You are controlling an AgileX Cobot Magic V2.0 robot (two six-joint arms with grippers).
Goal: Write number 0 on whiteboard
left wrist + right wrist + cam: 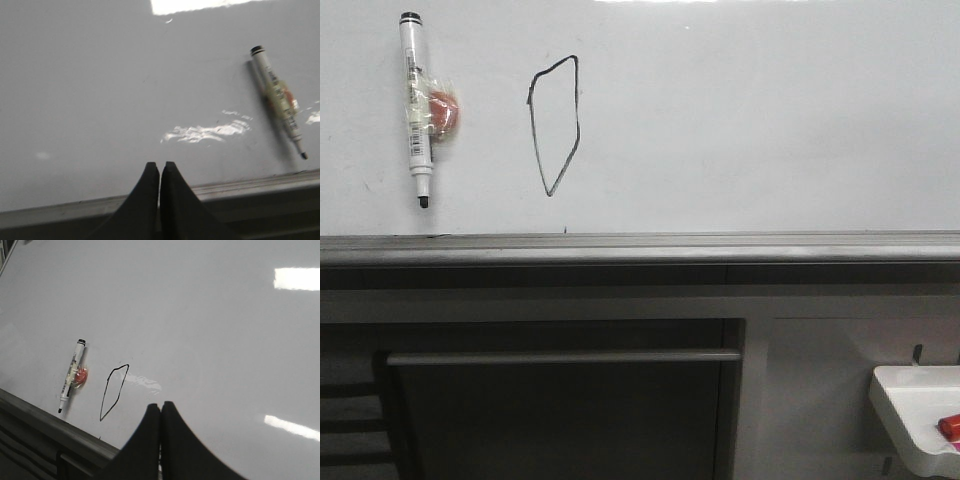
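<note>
The number 0 (556,124) is a thin black closed loop drawn on the whiteboard (750,120), tall and pointed at the bottom. It also shows in the right wrist view (113,391). A white marker (417,107) with a red magnet sticks to the board left of it, tip down and uncapped. My left gripper (160,165) is shut and empty, off the board, with the marker (278,100) apart from it. My right gripper (161,405) is shut and empty, apart from the 0. Neither gripper shows in the front view.
A grey metal rail (640,247) runs under the board. Below it are a dark cabinet front with a horizontal bar handle (565,356). A small white tray (915,410) holding a red item (949,427) sits at the lower right.
</note>
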